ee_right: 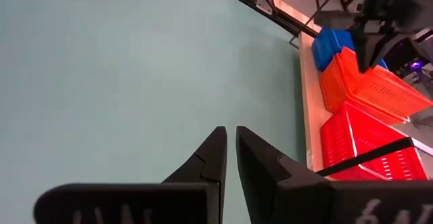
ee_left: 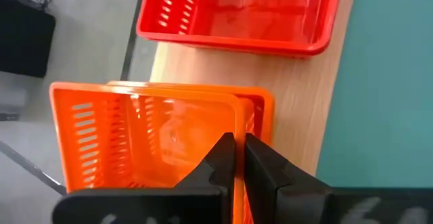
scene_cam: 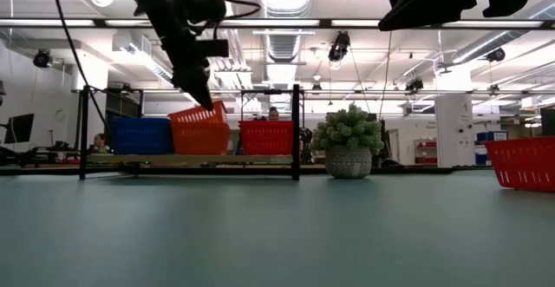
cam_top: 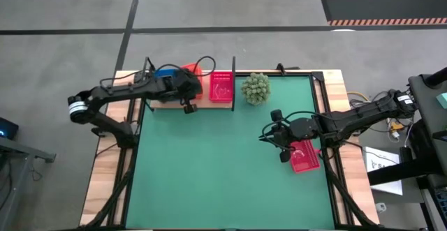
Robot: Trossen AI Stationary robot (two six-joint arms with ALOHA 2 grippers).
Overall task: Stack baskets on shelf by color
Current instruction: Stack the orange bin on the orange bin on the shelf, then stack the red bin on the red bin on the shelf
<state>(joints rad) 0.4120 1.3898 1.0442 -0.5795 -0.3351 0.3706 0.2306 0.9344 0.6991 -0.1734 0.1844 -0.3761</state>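
Orange basket going onto its stack at the shelf

The left claw (ee_left: 238, 158) is clenched on the near wall of an orange basket (ee_left: 145, 139), pinching the rim between its fingers. The left wrist view shows a second orange rim just outside the held one, so this basket seems to be settling into another of the same color. In the low view the orange basket (scene_cam: 200, 127) sits tilted, one end raised under the claw, so I judge it is not yet seated flat. It lies on the shelf (cam_top: 167, 104) between the blue basket (scene_cam: 140, 135) and a red basket (scene_cam: 266, 137).

The right claw (cam_top: 274, 137) hovers over the green counter (cam_top: 223, 168), fingers almost together and holding nothing. Another red basket (cam_top: 304, 155) lies on the counter just beside it, well apart from the shelf. A spiky green plant (cam_top: 255, 88) stands near the shelf's end post.

The step in hand is nesting orange on orange. Next, the left arm likely needs to lower the raised end until the rims meet evenly, then let go. After that the loose red basket should go to the red one on the shelf
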